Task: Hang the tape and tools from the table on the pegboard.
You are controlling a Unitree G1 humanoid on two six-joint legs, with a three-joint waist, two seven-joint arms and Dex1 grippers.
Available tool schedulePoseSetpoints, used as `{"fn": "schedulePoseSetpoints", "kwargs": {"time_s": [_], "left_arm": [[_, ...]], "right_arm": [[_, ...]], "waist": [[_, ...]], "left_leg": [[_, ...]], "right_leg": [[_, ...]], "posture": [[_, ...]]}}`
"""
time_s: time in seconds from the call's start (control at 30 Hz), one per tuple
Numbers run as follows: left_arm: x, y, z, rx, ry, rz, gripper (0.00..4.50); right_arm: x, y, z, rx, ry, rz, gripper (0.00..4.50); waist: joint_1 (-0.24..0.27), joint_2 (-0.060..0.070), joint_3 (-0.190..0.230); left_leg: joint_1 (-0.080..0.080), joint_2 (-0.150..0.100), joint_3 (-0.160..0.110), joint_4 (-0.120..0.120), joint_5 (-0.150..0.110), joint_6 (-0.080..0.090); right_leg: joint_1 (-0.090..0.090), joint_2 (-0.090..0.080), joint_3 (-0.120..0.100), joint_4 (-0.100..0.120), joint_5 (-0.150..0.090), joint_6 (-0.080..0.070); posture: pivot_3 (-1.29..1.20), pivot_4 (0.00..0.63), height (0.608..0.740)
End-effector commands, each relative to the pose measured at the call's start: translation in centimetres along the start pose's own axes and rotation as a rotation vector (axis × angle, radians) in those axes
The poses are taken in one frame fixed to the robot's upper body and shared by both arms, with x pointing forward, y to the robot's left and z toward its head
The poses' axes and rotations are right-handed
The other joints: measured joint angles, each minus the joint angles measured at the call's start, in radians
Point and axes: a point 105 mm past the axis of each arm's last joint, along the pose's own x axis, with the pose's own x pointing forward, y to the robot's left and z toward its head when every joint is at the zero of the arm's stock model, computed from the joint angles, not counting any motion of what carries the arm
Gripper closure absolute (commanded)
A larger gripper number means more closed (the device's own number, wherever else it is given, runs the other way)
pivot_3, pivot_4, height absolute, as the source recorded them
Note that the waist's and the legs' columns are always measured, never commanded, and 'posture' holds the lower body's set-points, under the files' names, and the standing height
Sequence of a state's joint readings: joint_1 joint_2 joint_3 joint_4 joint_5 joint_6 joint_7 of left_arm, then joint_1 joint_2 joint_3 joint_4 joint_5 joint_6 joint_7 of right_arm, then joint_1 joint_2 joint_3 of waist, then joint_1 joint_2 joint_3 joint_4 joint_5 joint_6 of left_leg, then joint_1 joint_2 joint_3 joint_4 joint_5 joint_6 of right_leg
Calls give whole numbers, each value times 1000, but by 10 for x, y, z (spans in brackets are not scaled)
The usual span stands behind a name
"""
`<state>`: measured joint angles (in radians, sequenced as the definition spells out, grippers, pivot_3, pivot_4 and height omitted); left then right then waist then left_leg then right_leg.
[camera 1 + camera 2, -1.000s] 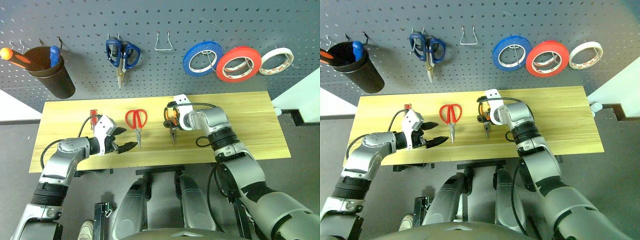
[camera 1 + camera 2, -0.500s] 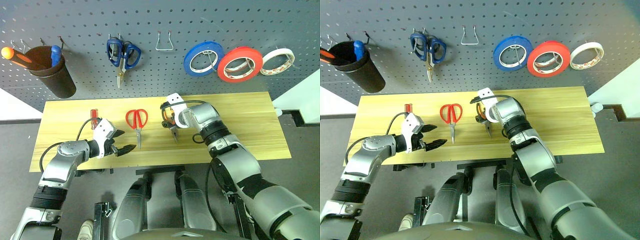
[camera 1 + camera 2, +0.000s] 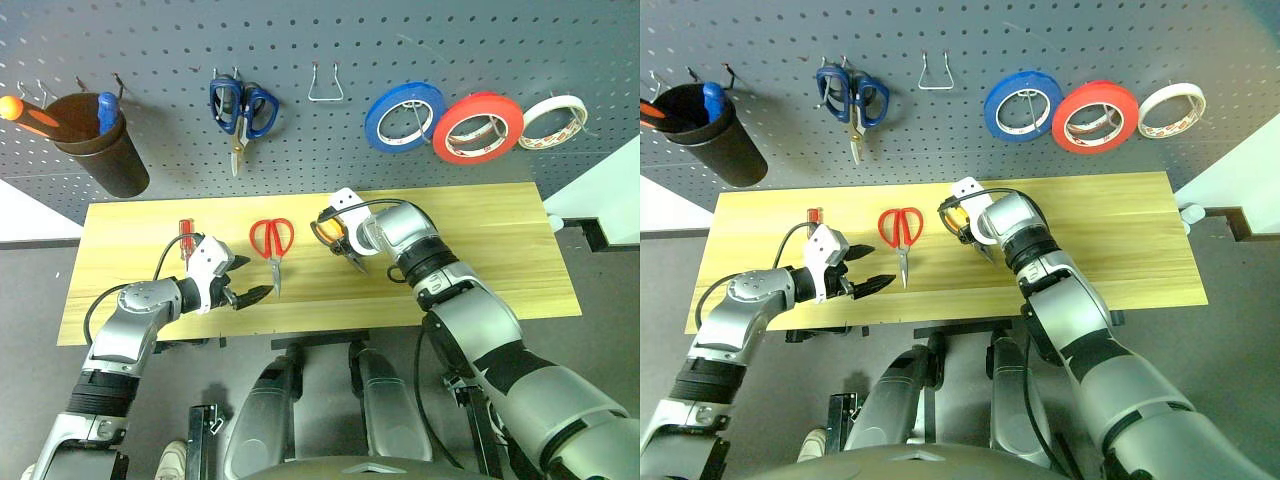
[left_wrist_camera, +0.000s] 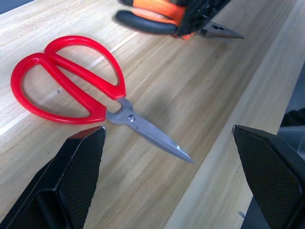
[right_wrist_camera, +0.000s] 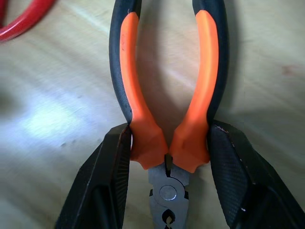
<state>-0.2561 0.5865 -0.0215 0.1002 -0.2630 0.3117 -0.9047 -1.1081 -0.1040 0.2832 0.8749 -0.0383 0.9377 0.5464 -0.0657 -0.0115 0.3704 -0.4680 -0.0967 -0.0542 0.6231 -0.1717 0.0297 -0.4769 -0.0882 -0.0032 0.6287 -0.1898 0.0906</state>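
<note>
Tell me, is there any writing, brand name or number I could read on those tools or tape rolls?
None can be read.
pliers: orange and black handles, no lettering shows.
red-handled scissors: plain handles and blades, no mark visible.
Tape rolls on the pegboard: inner cores too small to tell any print.

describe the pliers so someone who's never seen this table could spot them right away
On the light wooden table below the pegboard, look near the middle, just right of the red-handled scissors. The pliers lie there with the right tool closed against their handles near the pivot. On the table, only they have orange-and-black handles.
</note>
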Motion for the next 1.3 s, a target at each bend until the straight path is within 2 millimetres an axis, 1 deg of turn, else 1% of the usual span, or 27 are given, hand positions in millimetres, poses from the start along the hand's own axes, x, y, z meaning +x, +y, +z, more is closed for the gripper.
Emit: {"fn": "schedulePoseSetpoints", "kwargs": {"time_s": [0.03, 0.1, 0.13, 0.23, 0.33, 0.4, 0.5, 0.6, 0.7, 0.73, 0.8, 0.87, 0.9, 0.93, 0.97, 1.07, 1.13, 1.23, 1.3], "left_arm": [[-6, 9, 8, 37, -33, 26, 30], [-10, 11, 16, 57, -69, 27, 30], [-11, 12, 18, 67, -81, 27, 30], [-19, 14, 22, 86, -115, 27, 30], [-28, 16, 29, 100, -157, 37, 30], [-36, 12, 38, 108, -214, 18, 30], [-47, 10, 47, 115, -273, -6, 30], [-61, 7, 64, 143, -375, -48, 30], [-76, 5, 83, 175, -447, -84, 30], [-79, 6, 88, 182, -462, -87, 30], [-88, 10, 100, 232, -481, -66, 30], [-94, 12, 110, 257, -511, -45, 30], [-96, 13, 113, 256, -523, -40, 30], [-98, 13, 117, 265, -531, -36, 30], [-99, 14, 120, 270, -535, -34, 30], [-104, 17, 132, 260, -578, -7, 30], [-106, 21, 136, 251, -602, 15, 30], [-107, 30, 143, 237, -630, 69, 30], [-106, 35, 144, 225, -629, 100, 30]], "right_arm": [[-12, 1, 9, -57, -40, 49, 2461], [-29, -4, 17, -109, -97, 84, 2461], [-36, -4, 19, -134, -123, 97, 2461], [-64, -3, 24, -182, -202, 171, 2461], [-91, 5, 30, -204, -301, 260, 2461], [-113, 13, 35, -205, -381, 331, 2461], [-135, 23, 41, -197, -475, 399, 2461], [-154, 30, 51, -191, -592, 440, 2461], [-178, 32, 66, -183, -748, 459, 2461], [-183, 33, 70, -180, -782, 470, 2461], [-200, 38, 79, -205, -886, 489, 2461], [-212, 41, 87, -214, -956, 498, 2461], [-214, 41, 89, -211, -977, 500, 2461], [-218, 41, 95, -199, -1008, 498, 2461], [-221, 40, 101, -187, -1037, 492, 2461], [-223, 30, 124, -149, -1114, 396, 2461], [-221, 23, 138, -108, -1145, 340, 2461], [-213, 8, 166, -17, -1201, 209, 2461], [-203, 3, 175, 19, -1205, 155, 2461]], "waist": [[5, 0, 0], [19, 0, 0], [22, 0, 0], [30, -2, -4], [33, -6, -12], [31, -8, -18], [32, -10, -32], [36, -11, -57], [42, -11, -80], [44, -11, -89], [45, -11, -105], [46, -11, -118], [46, -8, -127], [46, -8, -136], [44, -8, -143], [43, -8, -163], [43, -7, -176], [42, -7, -185], [42, -7, -193]], "left_leg": [[0, 0, 0, 0, 1, -1], [-1, 0, -1, -1, 2, -3], [-3, 0, -1, -1, 2, -4], [-8, 0, -1, -1, 4, -6], [-10, 0, -1, -1, 7, -11], [-10, 0, -1, -1, 7, -12], [-10, 0, -1, -1, 7, -11], [-10, 2, -1, 0, 7, -10], [-8, 8, -2, -1, 7, -11], [-6, 9, -2, -2, 7, -12], [-3, 9, -1, -2, 7, -12], [1, 9, -1, -3, 7, -11], [4, 10, -1, -6, 7, -11], [7, 12, -1, -12, 7, -11], [7, 14, 0, -12, 7, -11], [8, 21, 2, -11, 8, -13], [9, 24, 3, -12, 9, -15], [12, 25, 5, -13, 11, -17], [13, 26, 7, -15, 12, -18]], "right_leg": [[-1, 0, 0, 0, 0, 0], [-2, 0, -1, 0, 0, 0], [-4, 0, -1, 1, 0, 0], [-9, 1, -2, 1, 2, -1], [-10, 1, -2, 1, 2, -1], [-11, 1, -2, 1, 2, -2], [-10, 2, -3, 1, 4, -3], [-9, 4, -3, 0, 6, -4], [-3, 10, -4, -11, 14, -6], [-1, 12, -5, -16, 17, -7], [3, 12, -4, -18, 18, -7], [8, 12, -5, -19, 19, -8], [12, 13, -5, -23, 20, -9], [16, 15, -5, -34, 25, -10], [17, 18, -5, -38, 28, -11], [18, 25, -3, -40, 30, -14], [17, 27, -3, -39, 31, -15], [17, 29, -2, -34, 30, -16], [17, 32, 0, -34, 31, -17]], "posture": [[15, 330, 731], [18, 312, 731], [20, 294, 731], [22, 250, 731], [16, 220, 731], [10, 197, 731], [-3, 163, 731], [-7, 137, 731], [-12, 114, 731], [-11, 104, 731], [-12, 88, 731], [-10, 80, 731], [-8, 77, 731], [-5, 71, 731], [-4, 67, 731], [0, 60, 731], [-1, 56, 731], [3, 46, 731], [5, 44, 731]]}}
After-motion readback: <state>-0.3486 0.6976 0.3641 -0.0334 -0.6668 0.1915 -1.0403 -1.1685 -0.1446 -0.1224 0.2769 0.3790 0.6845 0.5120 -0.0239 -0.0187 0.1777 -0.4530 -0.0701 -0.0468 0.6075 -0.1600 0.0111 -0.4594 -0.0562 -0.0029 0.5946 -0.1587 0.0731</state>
